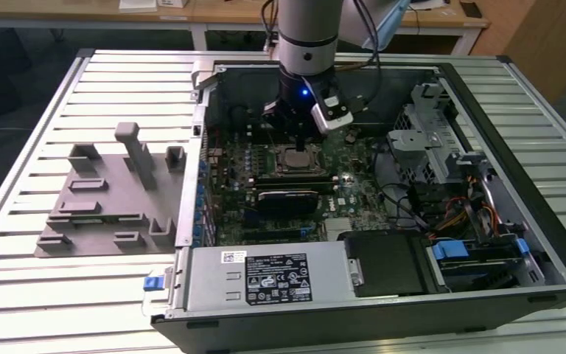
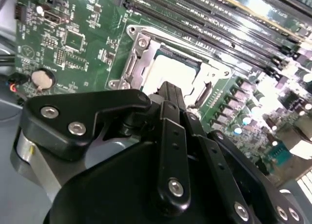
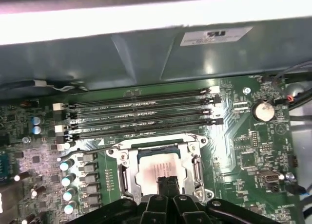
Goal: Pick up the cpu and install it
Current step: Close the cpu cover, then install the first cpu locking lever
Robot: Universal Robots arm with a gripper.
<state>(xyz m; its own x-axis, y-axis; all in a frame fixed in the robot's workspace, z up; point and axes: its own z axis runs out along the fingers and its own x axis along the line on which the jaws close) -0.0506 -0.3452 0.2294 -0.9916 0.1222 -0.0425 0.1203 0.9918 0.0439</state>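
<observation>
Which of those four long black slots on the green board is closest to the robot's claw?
The slot bordering the metal socket frame, last of four counting from the case wall; the gripper hangs over the cpu just beyond it.

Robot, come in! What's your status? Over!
Hand shut, tips right over the cpu. Cpu lying flat in the socket. Nothing in the way. Over.

A pale silver-white cpu [image 3: 146, 173] is seen just beyond the black fingers [image 3: 162, 185], surrounded by green circuit board [image 3: 243, 136].
</observation>
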